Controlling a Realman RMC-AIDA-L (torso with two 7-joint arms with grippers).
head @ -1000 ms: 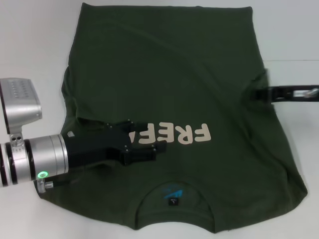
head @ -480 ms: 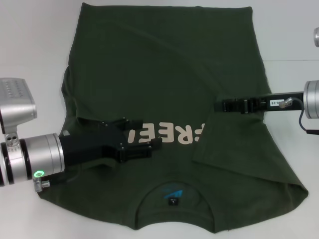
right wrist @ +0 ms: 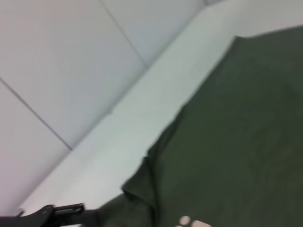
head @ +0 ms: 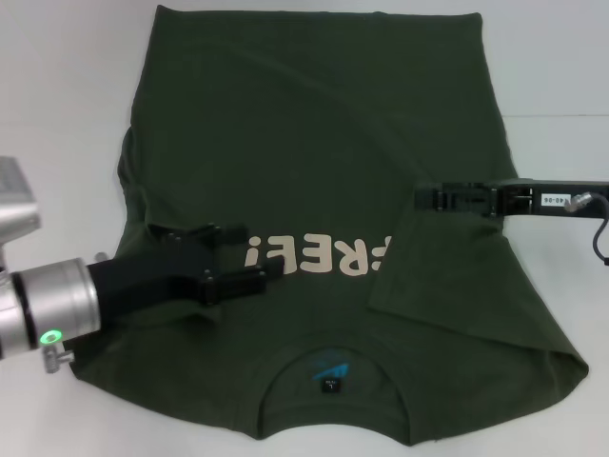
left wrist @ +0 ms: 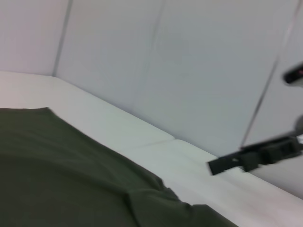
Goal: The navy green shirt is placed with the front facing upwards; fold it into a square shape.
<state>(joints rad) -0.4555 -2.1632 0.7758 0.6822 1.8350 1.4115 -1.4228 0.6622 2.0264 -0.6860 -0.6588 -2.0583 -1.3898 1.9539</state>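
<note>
The navy green shirt [head: 314,143] lies front up on the white table, collar and blue neck label [head: 328,371] nearest me. Its right sleeve [head: 447,276] is folded inward and covers part of the cream lettering [head: 314,255]. My left gripper [head: 259,253] hovers open over the left chest beside the "!", holding nothing. At the top corner of the folded flap is the tip of my right gripper [head: 421,199]. The left wrist view shows the shirt [left wrist: 71,175] and the right gripper [left wrist: 255,158] farther off. Cloth [right wrist: 236,132] fills much of the right wrist view.
White table [head: 67,86] surrounds the shirt on the left, right and far sides. The shirt's hem [head: 314,13] reaches the far edge of view. Pale wall panels [left wrist: 189,71] stand behind the table.
My right gripper has drawn the right sleeve inward over the chest, then its arm has eased back right. My left arm has pulled back to the left, uncovering the "!".
</note>
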